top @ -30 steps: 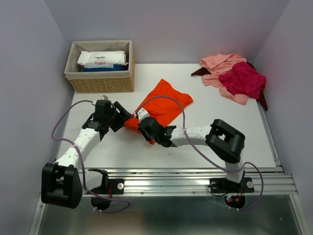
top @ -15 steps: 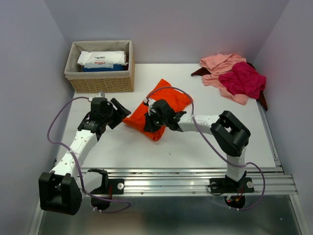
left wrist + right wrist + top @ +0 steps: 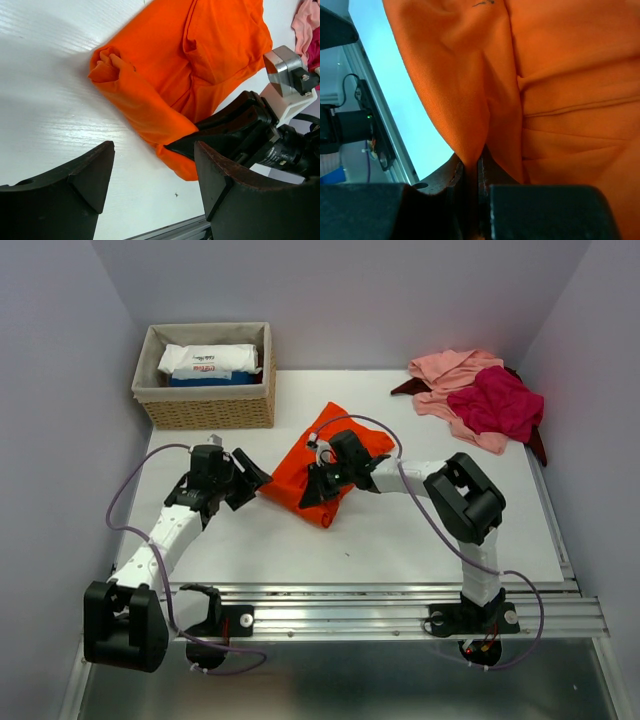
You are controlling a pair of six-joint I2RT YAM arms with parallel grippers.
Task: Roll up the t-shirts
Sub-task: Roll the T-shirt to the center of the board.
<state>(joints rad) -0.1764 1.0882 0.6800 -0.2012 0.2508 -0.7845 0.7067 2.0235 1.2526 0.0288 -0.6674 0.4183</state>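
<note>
place: robotics lab cell | signs: bare grey walls, white table, aluminium rail with bolted arm bases

Left tool spread wide; right tool pinched closed.

Plain bright orange-red shirt on white, faintly wood-grained tabletop. At far right, salmon-pink shirt, magenta shirt and dark maroon shirt, all unpatterned. Tan woven basket with white packet, red print. Black-and-white arms, lilac cables. Pale lavender walls.
</note>
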